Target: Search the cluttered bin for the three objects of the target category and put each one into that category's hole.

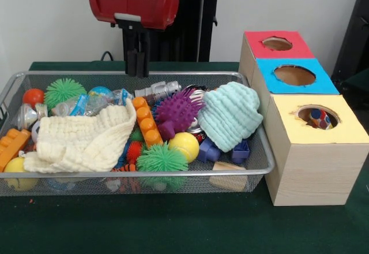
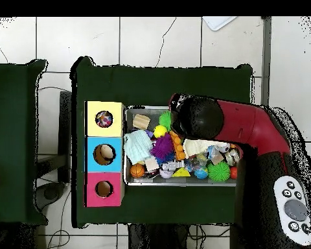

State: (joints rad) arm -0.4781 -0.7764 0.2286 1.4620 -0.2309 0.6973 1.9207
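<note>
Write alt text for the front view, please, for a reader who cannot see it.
The gripper hangs above a wire bin cluttered with toys and two cloths. Right of it stand three boxes, each with a top hole: red, blue, yellow.

I've got the red and black arm (image 2: 249, 126) reaching in from the side in the overhead view, wrist pointed straight down. Black two-finger gripper (image 1: 137, 63) hangs vertical, empty, fingers look pressed together.
</note>
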